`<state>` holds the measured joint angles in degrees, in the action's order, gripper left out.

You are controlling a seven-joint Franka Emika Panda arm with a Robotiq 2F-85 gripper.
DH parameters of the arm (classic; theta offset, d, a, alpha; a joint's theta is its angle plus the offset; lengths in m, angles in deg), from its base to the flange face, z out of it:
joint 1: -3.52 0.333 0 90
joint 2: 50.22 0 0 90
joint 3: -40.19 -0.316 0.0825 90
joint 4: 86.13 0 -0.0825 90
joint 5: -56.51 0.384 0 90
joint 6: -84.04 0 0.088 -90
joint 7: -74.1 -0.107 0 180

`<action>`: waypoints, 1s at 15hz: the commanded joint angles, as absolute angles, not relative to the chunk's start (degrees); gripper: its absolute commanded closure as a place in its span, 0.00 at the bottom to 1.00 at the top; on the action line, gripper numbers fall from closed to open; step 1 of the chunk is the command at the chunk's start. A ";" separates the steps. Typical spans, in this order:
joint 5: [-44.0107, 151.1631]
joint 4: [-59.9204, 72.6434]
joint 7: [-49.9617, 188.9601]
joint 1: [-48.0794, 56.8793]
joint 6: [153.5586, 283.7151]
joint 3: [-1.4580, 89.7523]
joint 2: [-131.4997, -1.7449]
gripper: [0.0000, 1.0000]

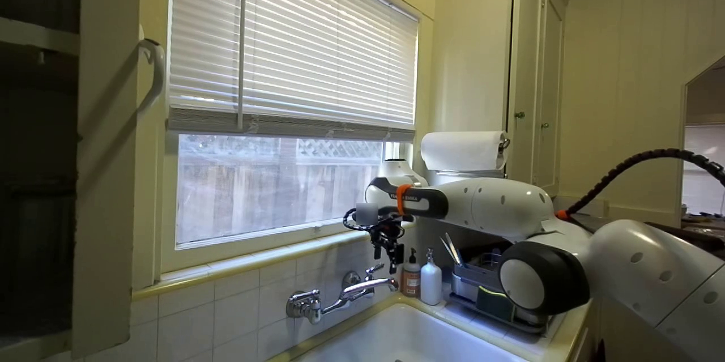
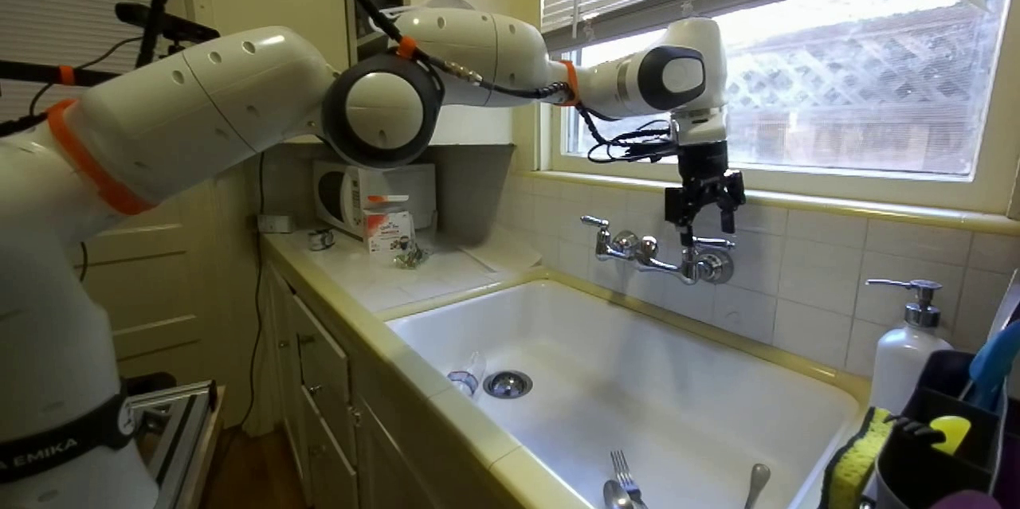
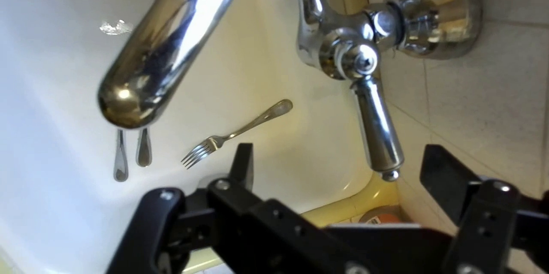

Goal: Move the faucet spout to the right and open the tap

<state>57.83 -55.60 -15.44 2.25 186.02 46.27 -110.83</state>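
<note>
The chrome faucet spout (image 1: pixel 371 286) angles out from the wall over the sink; in the wrist view its rounded tube (image 3: pixel 171 46) crosses the upper left. A stubby chrome tap handle (image 3: pixel 379 130) points down-picture in the wrist view, and it also shows under the gripper in an exterior view (image 2: pixel 715 242). The other handle (image 1: pixel 306 296) is at the faucet's far end from the gripper. My gripper (image 3: pixel 339 158) is open and empty. In the wrist view the near handle's end lies between its fingers, closer to the right finger and apart from both. Exterior views show the gripper (image 1: pixel 386 260) (image 2: pixel 708 232) just above that handle.
The tiled wall (image 2: pixel 817 254) and window sill (image 2: pixel 876 208) are close behind the gripper. Two soap bottles (image 1: pixel 411 277) (image 1: pixel 431 282) and a dish rack (image 1: pixel 467 287) stand beside the sink (image 2: pixel 637 366). A fork (image 3: pixel 257 121) and other cutlery lie in the sink.
</note>
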 commanded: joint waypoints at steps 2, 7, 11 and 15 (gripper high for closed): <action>57.83 -55.60 -15.44 2.15 185.46 46.28 -110.83 0.00; 57.96 -55.90 -11.20 2.13 186.24 45.62 -111.56 0.00; 57.57 -55.86 -11.42 2.21 186.31 46.19 -112.34 0.00; 57.19 -55.73 -11.36 2.60 184.49 46.46 -112.50 0.00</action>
<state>57.68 -55.45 -11.88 2.36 186.20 46.22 -111.85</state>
